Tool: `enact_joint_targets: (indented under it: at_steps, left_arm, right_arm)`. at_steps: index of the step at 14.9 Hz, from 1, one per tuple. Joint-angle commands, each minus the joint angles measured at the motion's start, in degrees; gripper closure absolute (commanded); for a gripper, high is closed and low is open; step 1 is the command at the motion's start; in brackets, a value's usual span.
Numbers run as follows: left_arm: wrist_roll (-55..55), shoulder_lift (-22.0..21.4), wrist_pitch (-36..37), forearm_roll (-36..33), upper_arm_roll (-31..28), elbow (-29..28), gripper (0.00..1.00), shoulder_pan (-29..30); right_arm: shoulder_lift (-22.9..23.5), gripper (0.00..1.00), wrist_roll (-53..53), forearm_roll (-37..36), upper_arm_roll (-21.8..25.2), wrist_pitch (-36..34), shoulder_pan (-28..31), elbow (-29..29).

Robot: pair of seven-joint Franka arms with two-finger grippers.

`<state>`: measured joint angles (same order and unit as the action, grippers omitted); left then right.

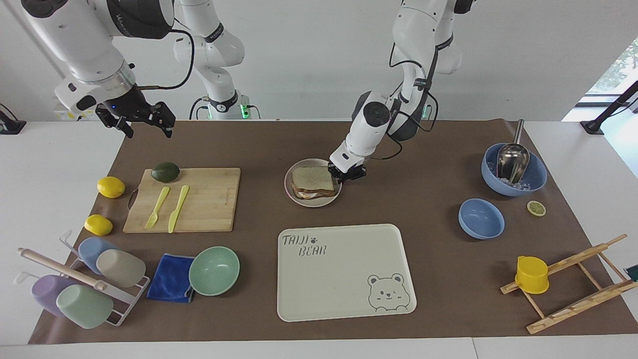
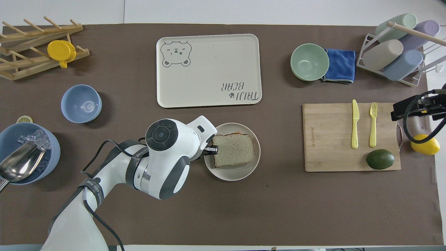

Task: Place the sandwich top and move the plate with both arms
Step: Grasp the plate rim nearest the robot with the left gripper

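The sandwich top (image 1: 313,180) lies on the plate (image 1: 312,201) mid-tabletop, the left claw (image 1: 347,172) apparently pinching the rim at the left arm's end, while the open right claw (image 1: 144,122), well apart, waits.

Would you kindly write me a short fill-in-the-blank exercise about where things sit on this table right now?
1. The sandwich top lies on the ____.
2. The left gripper is at the plate's ____.
3. The avocado rests on the wooden ____.
4. The blue cloth lies beside the ____ bowl.

Missing words: plate; rim; cutting board; green
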<state>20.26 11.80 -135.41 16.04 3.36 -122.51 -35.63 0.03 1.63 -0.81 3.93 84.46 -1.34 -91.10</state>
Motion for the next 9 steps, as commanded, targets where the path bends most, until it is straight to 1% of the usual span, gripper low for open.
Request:
enact_joint_targets:
  at_steps: [1,5,9]
  left_arm:
    - [0.04,-0.46,-0.47,2.67,-0.81,-1.24,1.0,-1.02]
    - [0.22,-0.99,1.02,4.69,-0.81,-0.8,1.0,-0.06]
    - [0.57,-1.25,5.76,4.87,-0.99,3.49,1.0,2.57]
  right_arm:
    - [0.23,0.0,0.13,-0.6,-0.24,0.36,0.28,0.57]
    - [0.23,0.0,0.03,-0.42,-0.24,0.53,0.28,0.57]
    - [-0.03,0.0,0.56,-0.42,0.03,0.97,0.37,0.48]
